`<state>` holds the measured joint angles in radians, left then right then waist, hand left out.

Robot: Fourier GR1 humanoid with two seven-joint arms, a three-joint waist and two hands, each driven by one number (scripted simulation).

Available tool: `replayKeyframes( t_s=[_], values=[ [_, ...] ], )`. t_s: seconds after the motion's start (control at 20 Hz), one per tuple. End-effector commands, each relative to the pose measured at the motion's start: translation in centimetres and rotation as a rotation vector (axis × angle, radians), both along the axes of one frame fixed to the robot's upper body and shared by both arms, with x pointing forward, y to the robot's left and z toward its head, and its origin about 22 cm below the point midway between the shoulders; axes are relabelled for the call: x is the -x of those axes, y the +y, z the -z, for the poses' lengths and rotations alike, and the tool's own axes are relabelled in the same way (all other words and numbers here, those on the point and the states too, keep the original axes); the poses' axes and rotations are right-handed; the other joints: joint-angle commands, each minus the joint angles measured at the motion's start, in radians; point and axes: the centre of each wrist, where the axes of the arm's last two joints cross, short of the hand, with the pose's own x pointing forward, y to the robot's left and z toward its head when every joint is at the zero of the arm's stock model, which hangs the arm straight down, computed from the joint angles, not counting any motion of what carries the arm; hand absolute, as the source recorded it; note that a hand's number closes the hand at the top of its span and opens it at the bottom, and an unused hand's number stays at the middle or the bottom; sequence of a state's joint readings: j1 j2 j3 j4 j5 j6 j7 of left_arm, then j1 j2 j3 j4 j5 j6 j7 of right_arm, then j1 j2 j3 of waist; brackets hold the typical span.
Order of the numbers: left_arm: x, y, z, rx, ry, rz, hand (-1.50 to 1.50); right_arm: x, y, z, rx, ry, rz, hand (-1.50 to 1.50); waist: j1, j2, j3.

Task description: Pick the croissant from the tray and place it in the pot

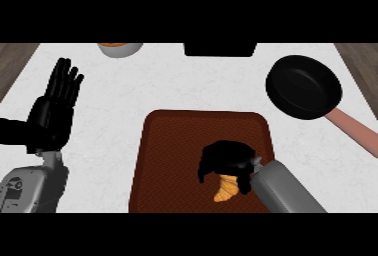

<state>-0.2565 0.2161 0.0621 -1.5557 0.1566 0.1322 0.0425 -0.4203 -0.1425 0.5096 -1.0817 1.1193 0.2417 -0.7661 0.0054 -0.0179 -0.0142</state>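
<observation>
Partly hidden, golden croissant (226,190) lies under curled right hand (225,159).

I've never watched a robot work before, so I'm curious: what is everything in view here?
tray: one, dark brown, near middle of the counter
croissant: one, golden, on the tray, under the right hand
pot: one, black, pinkish handle, far right
bowl: one, pale, something orange inside, far left, partly cropped
black object: one, far middle, too cropped to identify
counter: one, white
left hand: black, open, resting at left
right hand: black, curled over the croissant
</observation>
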Motion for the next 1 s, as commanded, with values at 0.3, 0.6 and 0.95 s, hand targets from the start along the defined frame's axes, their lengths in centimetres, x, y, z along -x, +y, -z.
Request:
replayKeyframes(
  t_s=[0.3, 0.6, 0.95],
  values=[
    [0.0, 1.9, 0.6, -0.008, 0.014, -0.005, 0.0, 2.9, 2.7, 2.0, -0.039, -0.01, -0.031, 1.5, -0.004, 0.018, 0.014],
    [-0.3, 1.4, 1.3, 0.004, -0.006, -0.01, 0.0, 2.9, 0.0, -0.9, -0.139, -0.18, 0.098, 1.5, -0.015, 0.017, 0.014],
    [-0.4, 0.1, -0.1, -0.002, -0.014, 0.012, 0.0, -4.3, -0.1, -5.8, -0.077, -0.245, 0.931, 1.5, 0.025, 0.033, 0.011]
  ],
)
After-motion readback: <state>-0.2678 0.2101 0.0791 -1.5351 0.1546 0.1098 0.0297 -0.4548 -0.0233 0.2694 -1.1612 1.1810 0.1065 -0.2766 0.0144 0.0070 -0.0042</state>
